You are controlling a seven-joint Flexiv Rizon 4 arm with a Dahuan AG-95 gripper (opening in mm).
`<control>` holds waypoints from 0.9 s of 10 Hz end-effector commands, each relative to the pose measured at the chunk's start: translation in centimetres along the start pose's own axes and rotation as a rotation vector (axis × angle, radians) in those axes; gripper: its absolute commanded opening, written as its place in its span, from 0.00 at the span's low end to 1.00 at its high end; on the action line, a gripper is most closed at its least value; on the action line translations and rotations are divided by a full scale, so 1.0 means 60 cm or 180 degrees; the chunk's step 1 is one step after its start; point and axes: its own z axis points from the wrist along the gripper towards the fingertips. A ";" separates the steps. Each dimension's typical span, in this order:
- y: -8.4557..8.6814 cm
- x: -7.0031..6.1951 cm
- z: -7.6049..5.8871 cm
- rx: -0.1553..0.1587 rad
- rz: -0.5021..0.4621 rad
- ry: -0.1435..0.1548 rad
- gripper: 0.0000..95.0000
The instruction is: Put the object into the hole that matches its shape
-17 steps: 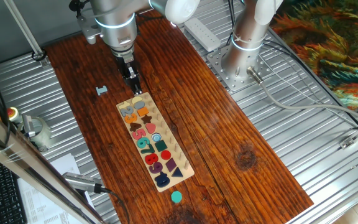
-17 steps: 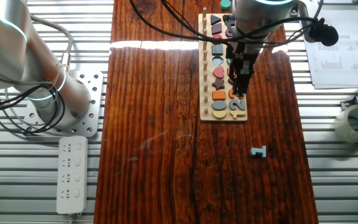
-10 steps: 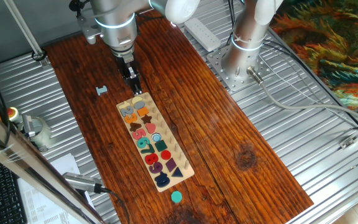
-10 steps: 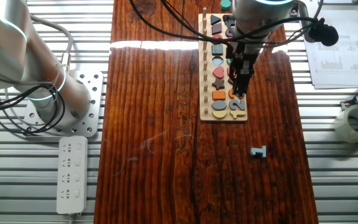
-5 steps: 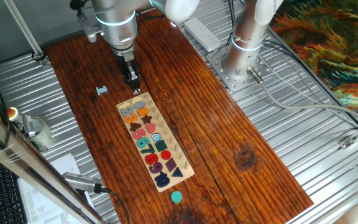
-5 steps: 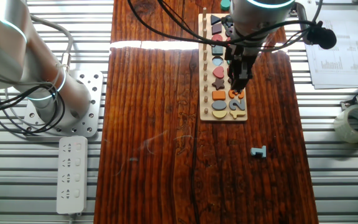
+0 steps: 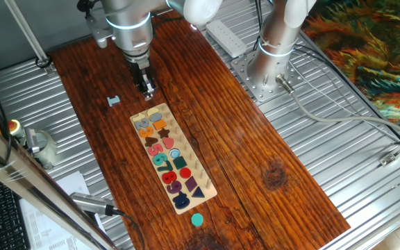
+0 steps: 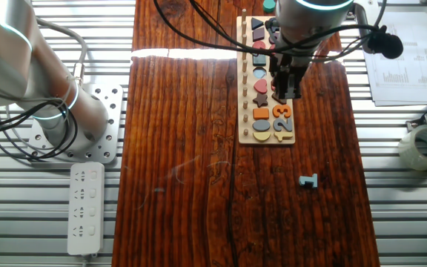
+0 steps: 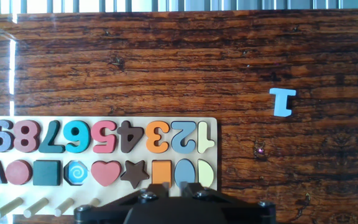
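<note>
The teal-green disc (image 7: 197, 220) lies on the wooden table past the far end of the long puzzle board (image 7: 194, 169), well away from my gripper. It also shows at the top edge of the other fixed view (image 8: 269, 4). The round hole (image 7: 174, 153) is in the board's shape row; in the hand view it shows a blue swirl (image 9: 76, 172) between the dark square and the pink heart. My gripper (image 7: 146, 92) hovers above the board's low-number end (image 8: 286, 95). Its fingertips (image 9: 158, 186) stand slightly apart with nothing between them.
A small grey-blue angular piece (image 9: 283, 101) lies on the table beside the board's end, also in both fixed views (image 7: 113, 101) (image 8: 308, 181). The arm's base (image 7: 269, 62) and a power strip (image 8: 86, 208) sit off the wood. A tape roll (image 8: 425, 144) lies at the side.
My gripper still hovers above the board's low-number end. The board's pieces, the disc and the grey-blue piece have not moved.
</note>
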 end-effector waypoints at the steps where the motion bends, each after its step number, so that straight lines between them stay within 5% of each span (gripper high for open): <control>1: 0.001 -0.002 -0.001 0.0028 -0.0005 0.0022 0.00; 5: 0.025 -0.006 0.005 0.0048 -0.0003 0.0044 0.00; 9: 0.096 -0.025 0.016 0.0060 0.0134 0.0043 0.00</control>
